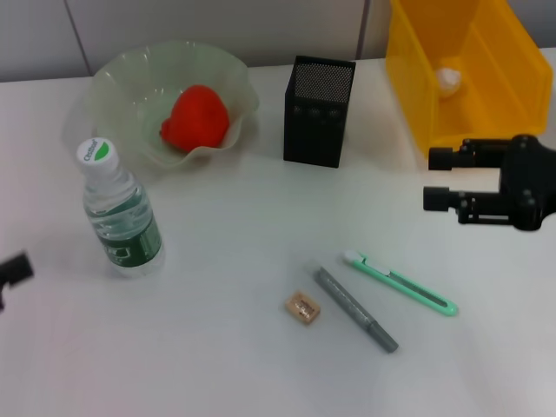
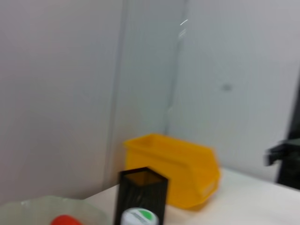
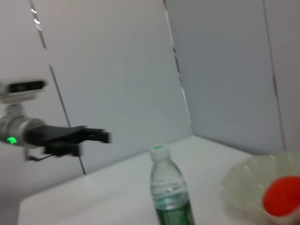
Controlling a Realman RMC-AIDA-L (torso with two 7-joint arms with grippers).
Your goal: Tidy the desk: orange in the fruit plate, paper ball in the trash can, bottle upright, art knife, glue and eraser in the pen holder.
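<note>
Bottle (image 1: 122, 219) stands upright; orange (image 1: 195, 116) lies in the fruit plate (image 1: 122, 78). Right gripper (image 1: 439, 179) hovers with jaws spread, empty, beside the trash can (image 1: 512, 69). Left gripper (image 1: 13, 271): jaws open.

A white table (image 1: 226, 347) fills most of the head view; pale grey wall panels (image 1: 217, 26) run along the top edge

An office-like test room is suggested by the plain white table (image 1: 217, 365), grey partition panels (image 2: 61, 93) and mesh pen holder (image 1: 318, 111).
</note>
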